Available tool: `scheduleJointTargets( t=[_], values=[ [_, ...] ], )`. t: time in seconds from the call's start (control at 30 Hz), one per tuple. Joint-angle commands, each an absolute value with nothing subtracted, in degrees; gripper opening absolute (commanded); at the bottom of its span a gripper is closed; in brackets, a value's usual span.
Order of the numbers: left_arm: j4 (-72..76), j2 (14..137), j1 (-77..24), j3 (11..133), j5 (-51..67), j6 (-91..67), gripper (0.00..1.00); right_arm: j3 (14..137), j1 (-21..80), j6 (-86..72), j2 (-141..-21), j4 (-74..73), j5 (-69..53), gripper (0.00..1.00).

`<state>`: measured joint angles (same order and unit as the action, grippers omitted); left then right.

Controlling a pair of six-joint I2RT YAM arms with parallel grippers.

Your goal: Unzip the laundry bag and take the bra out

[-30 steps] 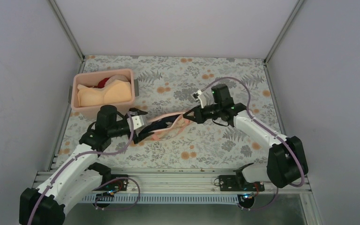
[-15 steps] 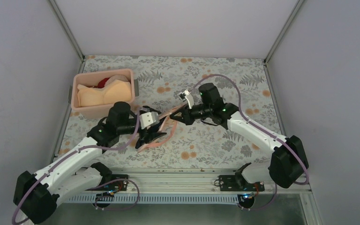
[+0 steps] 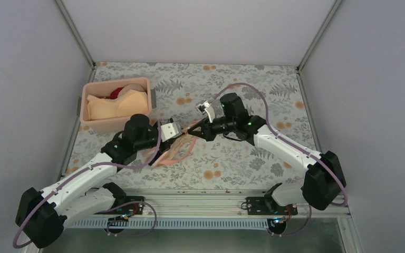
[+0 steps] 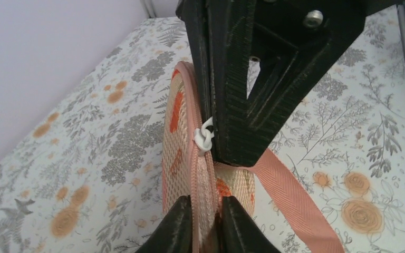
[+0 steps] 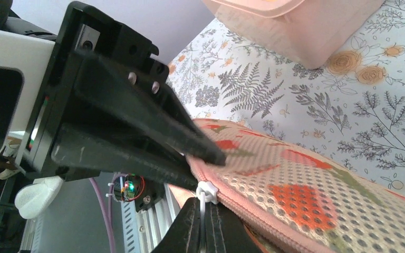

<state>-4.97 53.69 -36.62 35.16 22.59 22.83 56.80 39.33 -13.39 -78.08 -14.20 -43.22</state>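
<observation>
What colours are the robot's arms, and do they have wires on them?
Both the left arm and right arm have white shells with chunky black joints. A thin purple cable loops along each. The left gripper and right gripper have black, pointed fingers. Tiny green lights glow on the right arm.

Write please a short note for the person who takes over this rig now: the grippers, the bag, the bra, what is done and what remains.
The left gripper is shut on the edge of the laundry bag, holding it on edge between the arms.
The right gripper is shut on the white zip pull, close beside the left fingers.
The bra shows in no view; it is probably inside the bag.
Done: bag gripped, pull caught. How far the zip is open cannot be told.
Left to do: run the zip open, take the bra out.
</observation>
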Motion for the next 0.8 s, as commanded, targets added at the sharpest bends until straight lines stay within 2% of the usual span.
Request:
scheduleJointTargets(
  t=[0.0, 0.03, 0.07, 0.4, 0.53, 0.77],
  values=[
    [-3.8, 54.0, -37.1, 36.6, 22.3, 25.9, 0.09, 59.0, 39.8, -12.0, -77.8, -13.1, -44.3, 0.04],
    [-4.0, 53.9, -37.2, 36.7, 22.2, 26.4, 0.03, 59.0, 39.7, -11.9, -77.9, -13.4, -44.0, 0.04],
    [-4.1, 53.8, -37.2, 36.7, 22.0, 26.9, 0.02, 58.9, 39.4, -11.9, -77.9, -13.7, -43.9, 0.04],
    [-6.5, 51.3, -36.9, 35.1, 19.6, 41.4, 0.02, 55.8, 28.5, -9.9, -75.8, -19.4, -47.1, 0.04],
    [-6.9, 50.5, -36.3, 35.2, 19.3, 42.6, 0.02, 53.6, 24.1, -8.5, -74.1, -21.0, -47.4, 0.04],
    [-8.1, 48.6, -33.7, 36.0, 30.1, 36.1, 0.02, 50.9, 17.1, -7.5, -73.1, -21.4, -51.0, 0.04]
  ],
)
